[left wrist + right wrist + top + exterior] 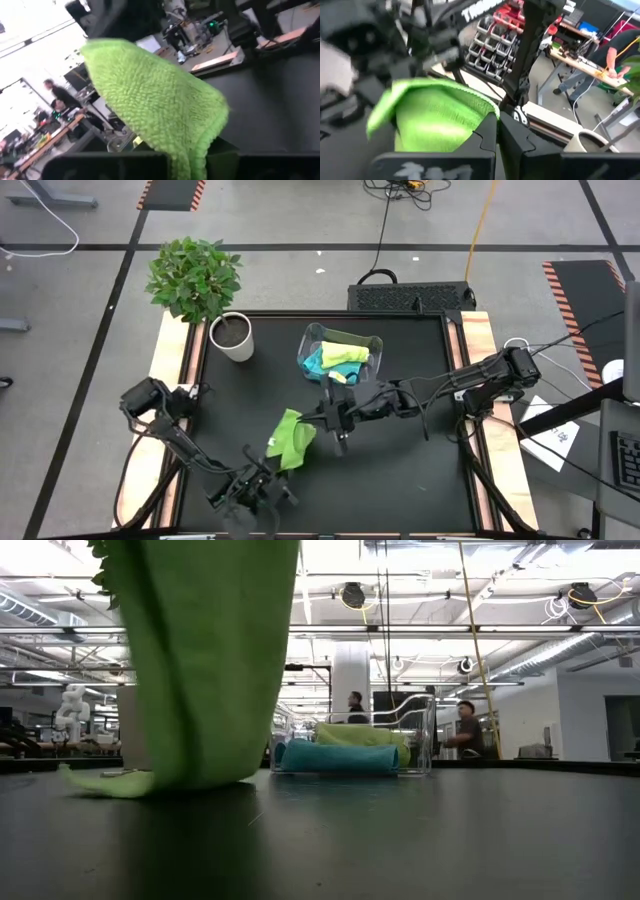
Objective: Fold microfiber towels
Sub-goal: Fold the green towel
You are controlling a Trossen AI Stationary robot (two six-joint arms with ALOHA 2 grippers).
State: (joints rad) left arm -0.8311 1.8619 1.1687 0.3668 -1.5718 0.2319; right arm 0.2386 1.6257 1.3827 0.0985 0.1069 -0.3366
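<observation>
Low view cropped, bright green towel (205, 660) top hidden, left gripper (268, 467) and right gripper (322, 418) clamped on it.

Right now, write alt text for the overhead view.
Two dark robot arms hold a bright green towel up between them over a black table. Behind it, a clear bin holds yellow-green and turquoise towels, beside a potted plant.
</observation>
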